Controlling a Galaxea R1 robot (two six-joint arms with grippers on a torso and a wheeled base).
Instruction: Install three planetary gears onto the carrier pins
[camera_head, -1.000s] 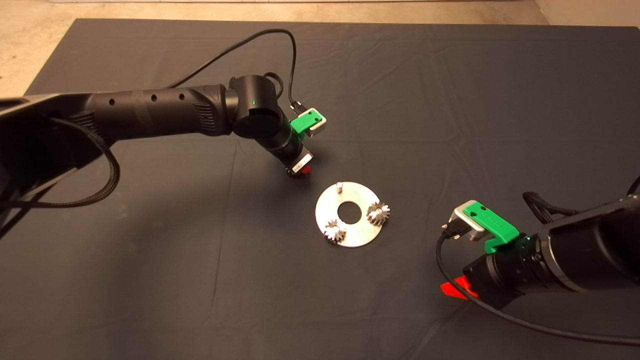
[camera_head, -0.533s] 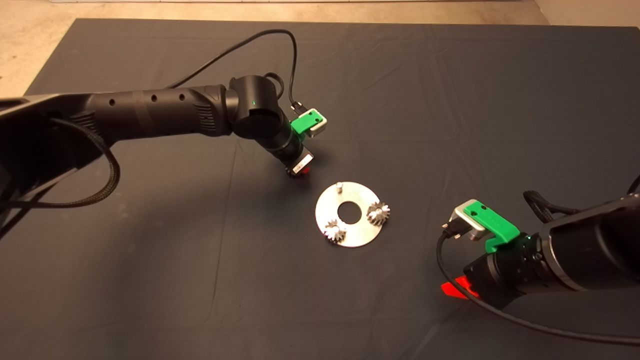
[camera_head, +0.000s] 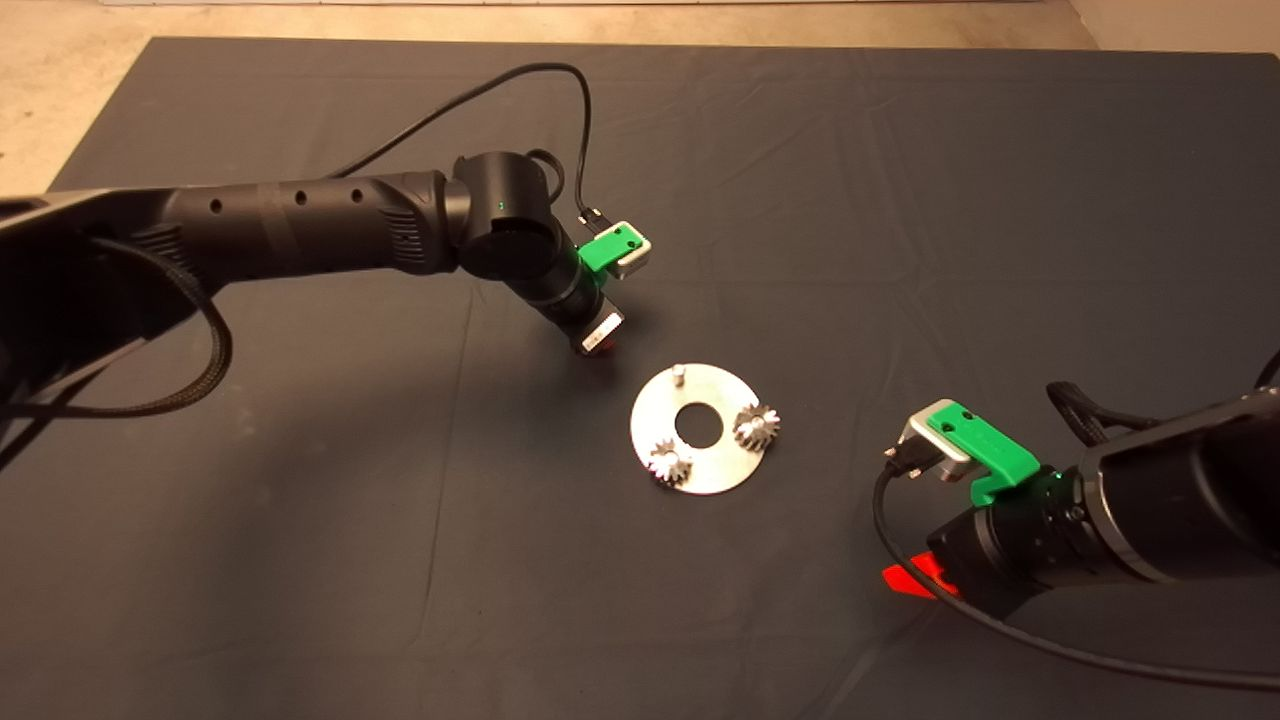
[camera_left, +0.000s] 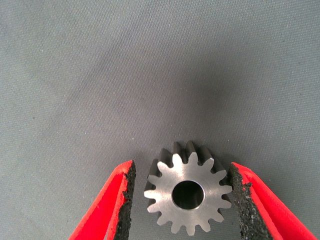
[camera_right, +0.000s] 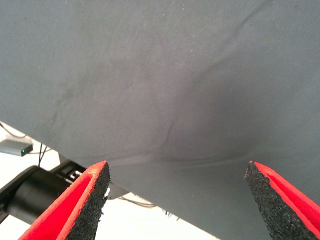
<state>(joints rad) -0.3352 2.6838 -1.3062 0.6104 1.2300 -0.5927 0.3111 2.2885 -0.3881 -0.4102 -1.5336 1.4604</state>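
Left wrist view | gear (camera_left: 188, 194) flat, bore facing camera | left jaws straddle it, gap on one side

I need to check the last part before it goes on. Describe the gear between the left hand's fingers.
The third gear is a small silvery-grey metal spur gear with a round centre bore and pointed teeth all around, its flat face brushed and shiny. It sits between the left hand's red fingers: one black pad touches its teeth, the other stands slightly off. Dark mat lies behind it.
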